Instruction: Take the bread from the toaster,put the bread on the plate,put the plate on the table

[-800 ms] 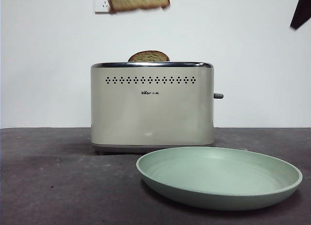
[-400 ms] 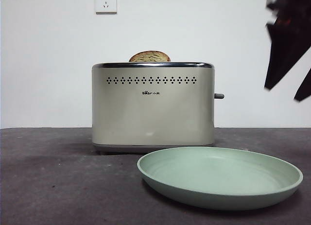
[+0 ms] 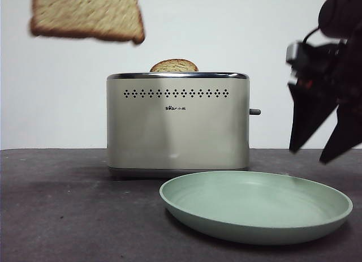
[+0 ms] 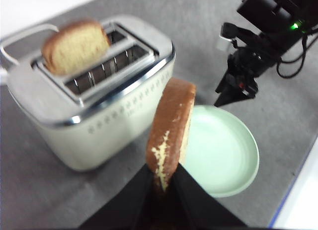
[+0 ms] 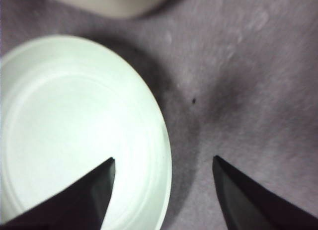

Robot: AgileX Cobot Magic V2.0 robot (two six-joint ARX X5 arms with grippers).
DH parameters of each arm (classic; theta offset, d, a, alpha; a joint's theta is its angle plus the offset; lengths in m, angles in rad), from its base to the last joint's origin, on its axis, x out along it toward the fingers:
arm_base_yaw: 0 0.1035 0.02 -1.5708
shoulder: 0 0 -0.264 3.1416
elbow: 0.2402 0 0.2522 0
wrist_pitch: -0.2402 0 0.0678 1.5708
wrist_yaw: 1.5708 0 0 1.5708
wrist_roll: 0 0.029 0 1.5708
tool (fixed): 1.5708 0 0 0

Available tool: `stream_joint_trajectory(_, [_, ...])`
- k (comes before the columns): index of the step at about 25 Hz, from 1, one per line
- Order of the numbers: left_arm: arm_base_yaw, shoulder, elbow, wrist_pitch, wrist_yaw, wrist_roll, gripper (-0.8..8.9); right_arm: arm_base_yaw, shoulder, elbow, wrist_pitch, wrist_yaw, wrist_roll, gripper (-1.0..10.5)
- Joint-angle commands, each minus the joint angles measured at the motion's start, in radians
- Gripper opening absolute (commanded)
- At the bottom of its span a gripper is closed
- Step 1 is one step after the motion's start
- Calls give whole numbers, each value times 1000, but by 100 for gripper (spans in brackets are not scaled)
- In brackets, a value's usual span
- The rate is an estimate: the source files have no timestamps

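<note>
The bread (image 3: 85, 16) hangs high in the air, above and left of the toaster (image 3: 178, 123), with my left gripper (image 4: 163, 173) shut on the bread's (image 4: 171, 128) upper edge. A second slice (image 3: 173, 65) stands in the toaster's far slot. In front of the toaster, the mint-green plate (image 3: 254, 205) lies on the table (image 3: 68, 217). My right gripper (image 3: 309, 156) hovers open just above the plate's right side. In the right wrist view its jaws straddle the plate's rim (image 5: 166, 155).
The toaster's grey lever (image 3: 254, 111) sticks out on its right side, close to the right arm. A white wall stands behind the table. In the left wrist view the table's edge (image 4: 298, 180) runs just beyond the plate.
The bread rose out of view, then came back into view lower and further left. The right arm came down from the top right corner towards the plate's right rim.
</note>
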Motion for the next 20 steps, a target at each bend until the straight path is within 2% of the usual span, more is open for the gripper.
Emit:
stream_joint_trajectory(1, [-3,-25,-34,14,2,-32,5,19,51,-16,33,-5,10,267])
stream_joint_trajectory(6, [-3,-47,-70,0,2,-42,5,32,101,-25,60,-4,9,209])
stream_joint_trajectory(11, [-3,-47,-70,-3,13,-66,5,35,137,-28,87,-4,9,53])
stream_joint_trajectory(16, [-3,-47,-70,0,106,-73,5,35,160,-28,97,-4,9,2])
stream_joint_trajectory(20, [-3,-46,-70,6,140,-98,5,35,102,-27,103,-64,15,2])
